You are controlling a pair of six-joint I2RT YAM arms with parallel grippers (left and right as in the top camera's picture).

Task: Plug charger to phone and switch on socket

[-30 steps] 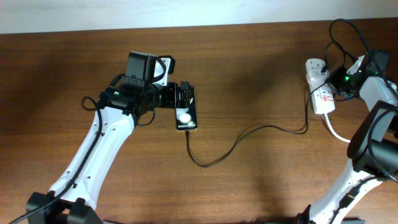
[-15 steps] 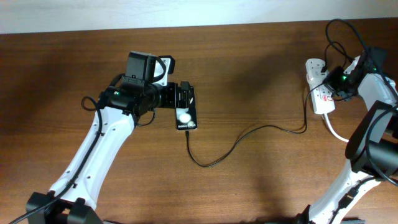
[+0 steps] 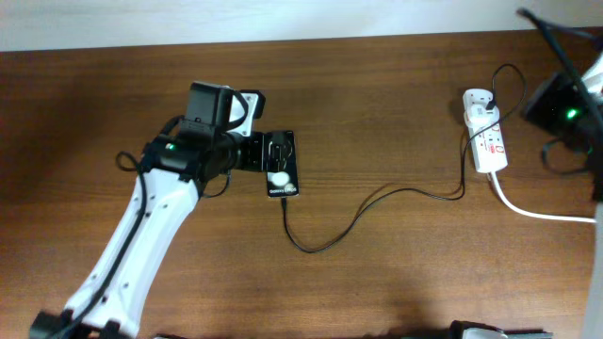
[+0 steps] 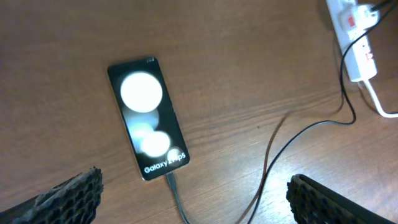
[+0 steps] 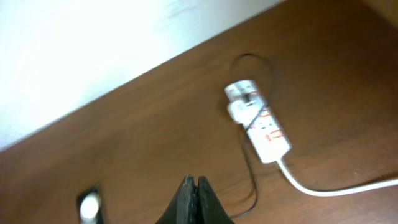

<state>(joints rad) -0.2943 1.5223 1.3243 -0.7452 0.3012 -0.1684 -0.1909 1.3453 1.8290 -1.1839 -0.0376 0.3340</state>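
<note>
- Black glass on brown wood: in the left wrist view the phone (image 4: 148, 127) lies flat at centre-left. It is glossy, with two white circles and white lettering. The charger (image 4: 292, 142), a thin limp black cable, enters its lower edge. The left gripper (image 4: 194, 186) is spread wide and holds nothing, its ribbed fingers at the two lower corners of the frame.
- Overhead, the cable curves slackly from the phone to the socket (image 3: 485, 141), a white hard-plastic strip with red marks at the right of the frame, on a thick white cord (image 3: 537, 212). The left gripper hovers at the phone's left edge. The right arm sits at the far right edge, apart from the strip.
- In the right wrist view the right gripper (image 5: 195, 185) is pinched together and empty, high above the socket at centre-right. I cannot tell whether the switch is on. If it needs pressing, the closed tips should descend straight onto it, clear of the thin cable loop. A sideways push would likely slide the light strip on the smooth wood.
</note>
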